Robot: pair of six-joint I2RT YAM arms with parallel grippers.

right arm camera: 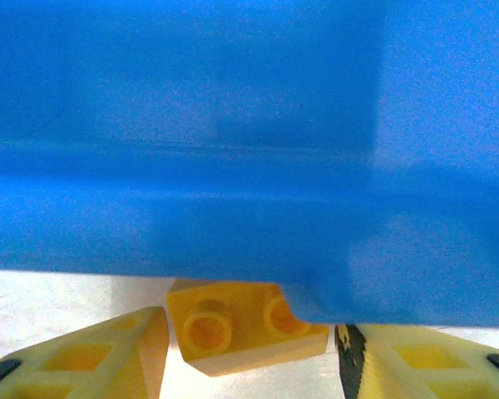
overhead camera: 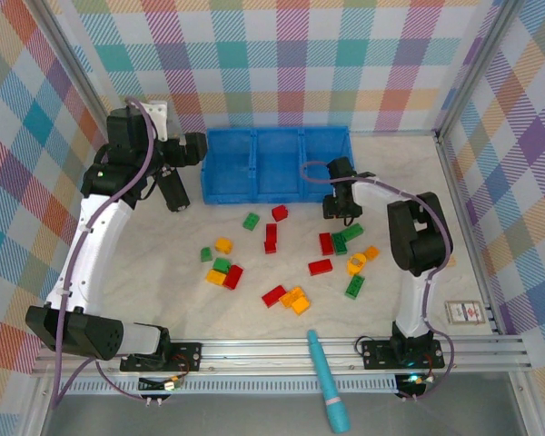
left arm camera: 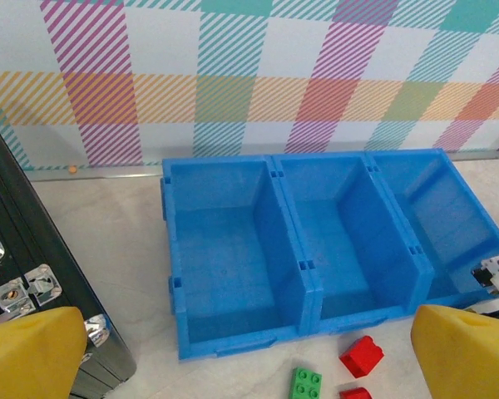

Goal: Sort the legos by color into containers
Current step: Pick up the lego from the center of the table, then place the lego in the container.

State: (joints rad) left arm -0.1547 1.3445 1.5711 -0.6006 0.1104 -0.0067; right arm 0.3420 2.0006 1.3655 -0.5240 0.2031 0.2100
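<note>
Legos (overhead camera: 272, 238) in red, green and yellow strewn across pale marbled table (overhead camera: 182, 304) before blue containers (overhead camera: 277, 193), plaid walls (overhead camera: 345, 54) all round. Left claw (left arm camera: 249, 353) gaping wide, holding nothing. Right claw (right arm camera: 249, 349) straddling yellow brick (right arm camera: 241, 328) beside containers' wall, grip unclear.

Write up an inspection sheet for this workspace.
Surface: pale marbled tabletop, no spills.
Job's things: red, green and yellow-orange legos loose before the blue tray; its compartments look empty.
Clutter: teal pen-like tool at the near edge; small card far right; black bar beside the tray.
Grippers: left gripper open, holding nothing; right gripper, fingers flanking a yellow brick, contact unclear.
Cables: purple cable along the left arm; dark loop near the right gripper.
Surroundings: checked walls, aluminium frame.
</note>
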